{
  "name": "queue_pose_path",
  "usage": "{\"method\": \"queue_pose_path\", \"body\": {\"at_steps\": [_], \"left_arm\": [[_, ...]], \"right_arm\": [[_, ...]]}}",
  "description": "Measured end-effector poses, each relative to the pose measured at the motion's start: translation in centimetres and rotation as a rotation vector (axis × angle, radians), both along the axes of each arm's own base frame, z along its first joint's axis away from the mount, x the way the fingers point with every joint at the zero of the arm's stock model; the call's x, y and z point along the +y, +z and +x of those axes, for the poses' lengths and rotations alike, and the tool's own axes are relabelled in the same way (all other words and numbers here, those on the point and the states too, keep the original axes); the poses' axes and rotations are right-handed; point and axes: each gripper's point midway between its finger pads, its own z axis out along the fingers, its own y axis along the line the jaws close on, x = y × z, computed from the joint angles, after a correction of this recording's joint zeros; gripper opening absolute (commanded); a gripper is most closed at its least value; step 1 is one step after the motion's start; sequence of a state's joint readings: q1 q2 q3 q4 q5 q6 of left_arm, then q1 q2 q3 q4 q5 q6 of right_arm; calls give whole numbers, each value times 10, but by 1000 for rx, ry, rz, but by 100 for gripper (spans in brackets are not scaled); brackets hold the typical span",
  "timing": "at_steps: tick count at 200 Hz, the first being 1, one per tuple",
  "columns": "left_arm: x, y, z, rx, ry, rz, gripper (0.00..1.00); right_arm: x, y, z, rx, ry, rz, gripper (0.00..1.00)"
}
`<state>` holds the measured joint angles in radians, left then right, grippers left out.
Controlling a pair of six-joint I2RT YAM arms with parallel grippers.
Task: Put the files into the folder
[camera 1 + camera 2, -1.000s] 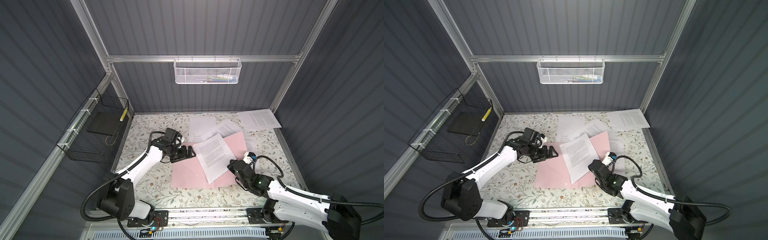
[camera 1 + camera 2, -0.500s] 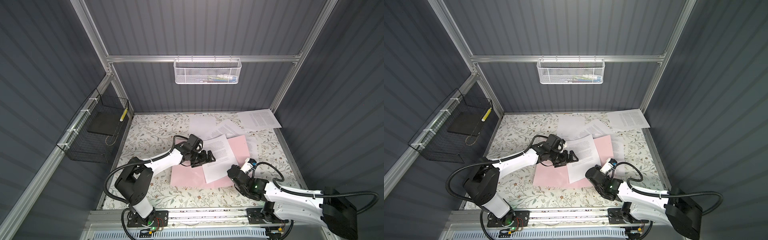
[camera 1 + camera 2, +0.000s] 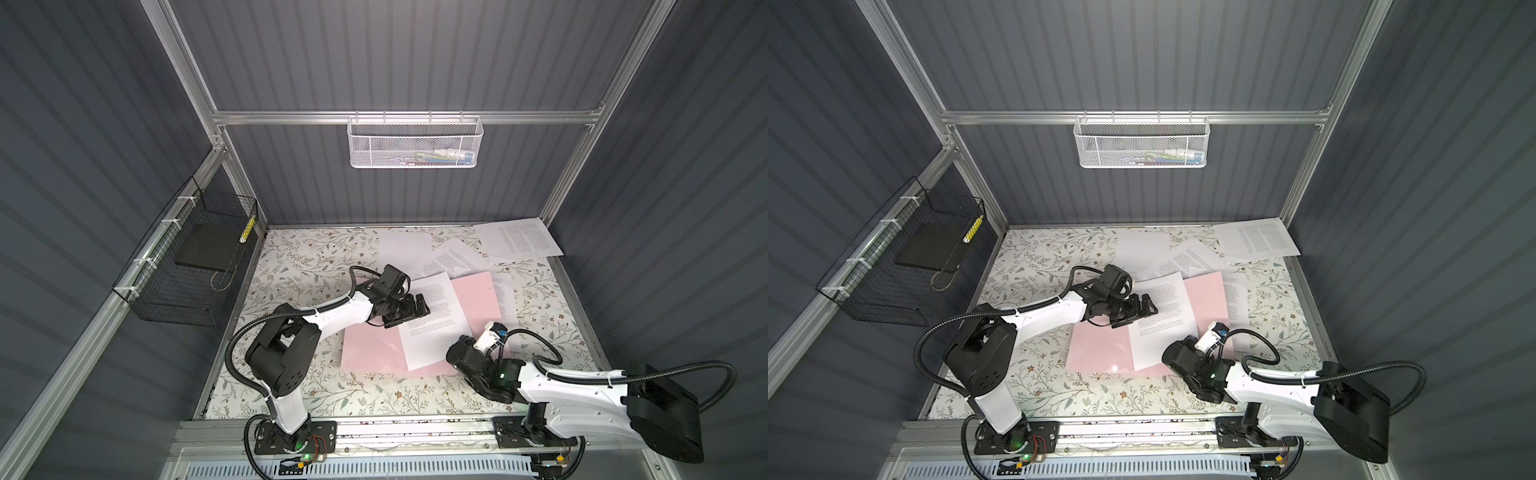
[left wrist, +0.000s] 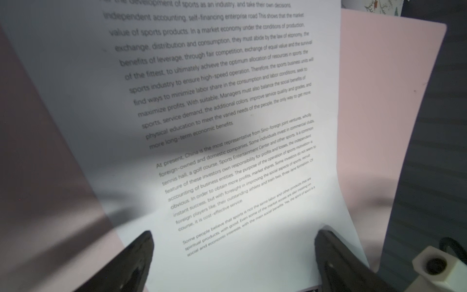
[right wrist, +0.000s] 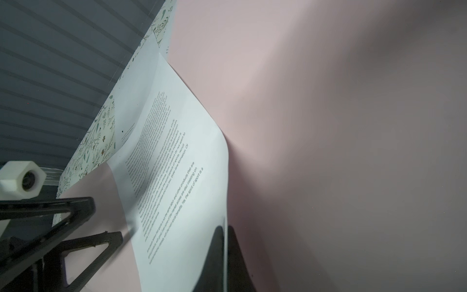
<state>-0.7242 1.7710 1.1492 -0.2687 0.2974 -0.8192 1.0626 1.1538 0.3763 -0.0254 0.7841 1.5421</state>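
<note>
The pale pink folder (image 3: 478, 299) (image 3: 1206, 299) lies open on the table, its right cover raised. One printed sheet of the files (image 3: 432, 328) (image 3: 1158, 328) rests on it. My right gripper (image 3: 453, 359) (image 3: 1169, 359) is shut on that sheet's near right corner; in the right wrist view its jaws (image 5: 225, 230) pinch the paper's edge (image 5: 177, 164) over the pink folder (image 5: 303, 126). My left gripper (image 3: 417, 309) (image 3: 1144, 309) is open just above the sheet's left part, with text (image 4: 227, 101) between its spread fingers (image 4: 233, 235). Other files (image 3: 517, 241) lie at the back of the table.
Loose sheets (image 3: 405, 251) (image 3: 455, 259) overlap behind the folder, and another (image 3: 505, 291) sticks out from under its right edge. A black wire basket (image 3: 166, 291) holding a black slab hangs on the left wall. A white mesh basket (image 3: 415, 145) hangs on the back wall.
My left gripper has moved right, from the folder's left edge to over the sheet. My right gripper has pulled the sheet's corner toward the front, turning the sheet straighter on the folder.
</note>
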Motion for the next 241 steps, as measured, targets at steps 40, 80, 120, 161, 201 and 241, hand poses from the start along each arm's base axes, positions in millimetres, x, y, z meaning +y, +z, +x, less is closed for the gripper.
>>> {"method": "queue_pose_path", "body": {"at_steps": [40, 80, 120, 161, 201, 241], "left_arm": [[3, -18, 2, 7, -2, 44, 100], [10, -36, 3, -3, -21, 104, 100], [12, -38, 5, -44, -60, 133, 100], [14, -39, 5, -75, -98, 158, 100], [14, -40, 7, -94, -119, 174, 100], [16, -41, 9, -114, -135, 191, 100]], "right_arm": [[4, 1, -1, -5, 16, 2, 41], [6, 10, -3, -12, 77, -35, 99], [1, 38, 0, -35, 163, -51, 99], [-34, 45, 25, 4, 236, -58, 99], [-42, 18, 50, 180, 384, -94, 99], [-11, 15, 85, 236, 591, -38, 99]]}}
